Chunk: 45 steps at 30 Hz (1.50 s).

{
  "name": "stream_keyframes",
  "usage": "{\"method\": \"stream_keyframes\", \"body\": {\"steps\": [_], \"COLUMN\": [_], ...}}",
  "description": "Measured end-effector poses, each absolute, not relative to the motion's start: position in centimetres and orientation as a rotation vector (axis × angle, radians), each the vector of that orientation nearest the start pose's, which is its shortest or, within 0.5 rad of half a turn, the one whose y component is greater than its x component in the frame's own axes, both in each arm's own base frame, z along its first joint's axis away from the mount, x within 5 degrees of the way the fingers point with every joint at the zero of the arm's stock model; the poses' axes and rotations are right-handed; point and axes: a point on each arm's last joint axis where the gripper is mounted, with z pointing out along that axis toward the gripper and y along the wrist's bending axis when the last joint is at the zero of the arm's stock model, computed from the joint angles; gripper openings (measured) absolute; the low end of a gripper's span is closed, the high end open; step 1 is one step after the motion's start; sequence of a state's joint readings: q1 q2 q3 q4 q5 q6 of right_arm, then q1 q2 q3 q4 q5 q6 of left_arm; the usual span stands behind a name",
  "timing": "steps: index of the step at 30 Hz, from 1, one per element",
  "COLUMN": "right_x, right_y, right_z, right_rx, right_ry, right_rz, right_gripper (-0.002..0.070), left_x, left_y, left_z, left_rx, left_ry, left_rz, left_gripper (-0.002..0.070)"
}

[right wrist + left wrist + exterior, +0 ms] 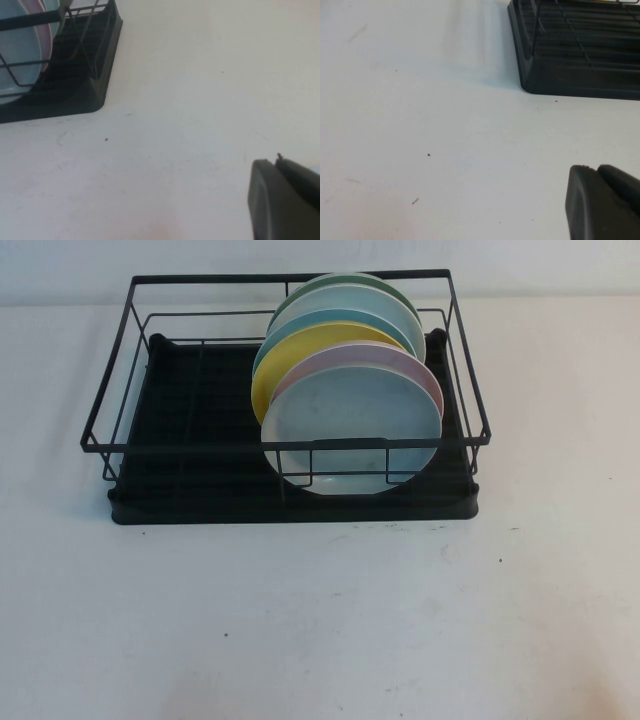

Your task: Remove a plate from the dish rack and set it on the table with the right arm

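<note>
Standing on edge in the right half of the dish rack, the plate is the nearest of a row of plates and has not been lifted; the whole task remains to be done. Behind the plate, in order toward the far side, stand a pink plate, a yellow plate, two light blue plates and a green-edged plate. The near top rail of the dish rack crosses in front of the plate's lower part, so removal likely requires a lift upward over that rail. The surface is open on the near side and to the right of the dish rack, which offers ample room to set the plate down. Neither arm appears in the high view. The right claw shows only as a dark edge over bare surface near the rack's near right corner; it is shut. The left claw likewise sits near the rack's near left corner, also shut.
</note>
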<state>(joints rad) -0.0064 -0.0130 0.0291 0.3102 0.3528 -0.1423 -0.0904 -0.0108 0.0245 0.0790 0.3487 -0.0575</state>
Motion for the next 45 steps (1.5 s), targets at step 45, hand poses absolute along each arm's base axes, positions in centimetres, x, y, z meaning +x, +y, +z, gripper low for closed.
{"method": "stream_keyframes", "body": {"steps": [45], "right_x": [22.3], "right_y": [6.2], "right_z": [30.2], "right_rx": [-0.333], "right_ry": [2.057], "right_rz": [0.676], "right_gripper": [-0.0018], "left_x": [5.3], "left_y": [-0.2], "left_z": [17.4], "left_rx": [0.08], "left_ry": [1.843], "left_rz": [-0.027], "left_gripper": [-0.0004]}}
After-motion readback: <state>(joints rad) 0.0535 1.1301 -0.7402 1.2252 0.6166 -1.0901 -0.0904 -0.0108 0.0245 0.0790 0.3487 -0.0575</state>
